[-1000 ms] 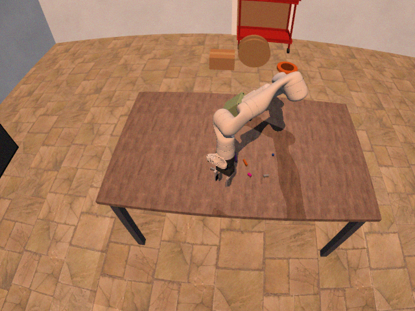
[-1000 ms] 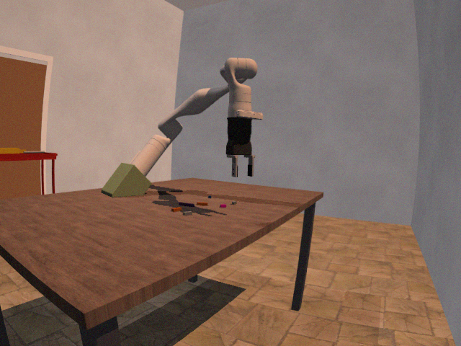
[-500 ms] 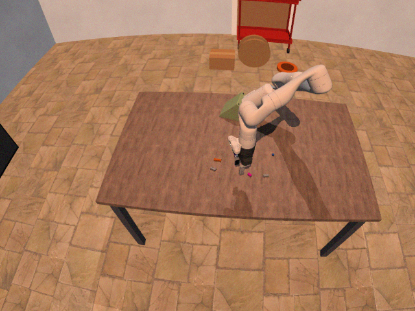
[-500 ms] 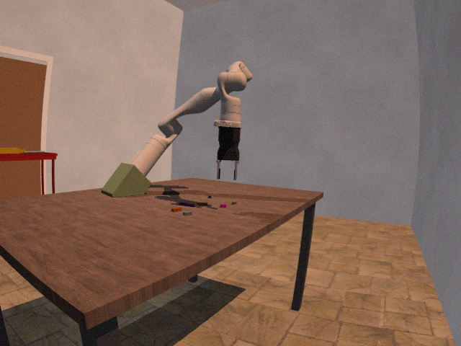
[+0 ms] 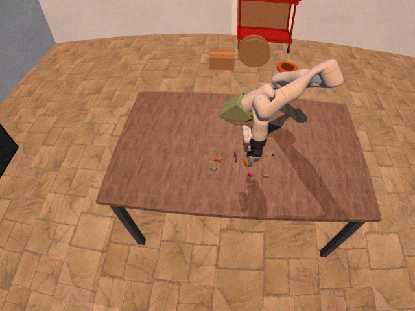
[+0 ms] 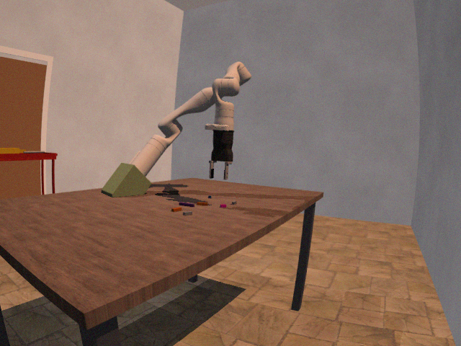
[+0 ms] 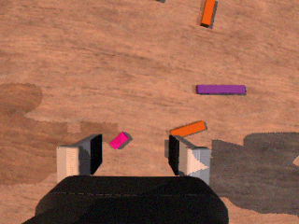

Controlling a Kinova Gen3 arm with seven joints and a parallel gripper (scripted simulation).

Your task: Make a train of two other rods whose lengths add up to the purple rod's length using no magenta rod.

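Gripper (image 5: pixel 253 162) (image 6: pixel 218 178) (image 7: pixel 135 148): one, fingers apart, nothing between; below it, purple rod (image 5: pixel 235 156) (image 6: pixel 186 204) (image 7: pixel 220 90), to one side; two grey rods (image 5: pixel 213 168) (image 6: pixel 187 213) (image 5: pixel 265 175) (image 6: pixel 234 202), lower, on opposite sides, well apart; train: none laid; outstanding, by judgement: joining greys, release

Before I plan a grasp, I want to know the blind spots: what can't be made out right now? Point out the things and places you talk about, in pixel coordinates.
- Wrist view: the grey rod (image 5: pixel 213 168) (image 6: pixel 187 213) beside the outer orange rod (image 5: pixel 217 159) (image 6: pixel 176 209) (image 7: pixel 208 12) is nearly all cut off by the top edge.
- Wrist view: the blue rod (image 5: pixel 272 154) (image 6: pixel 209 197) is out of frame.
- Top view: the gripper's (image 5: pixel 251 162) (image 6: pixel 218 176) (image 7: pixel 135 156) fingertips are too small and blurred to judge their spacing.
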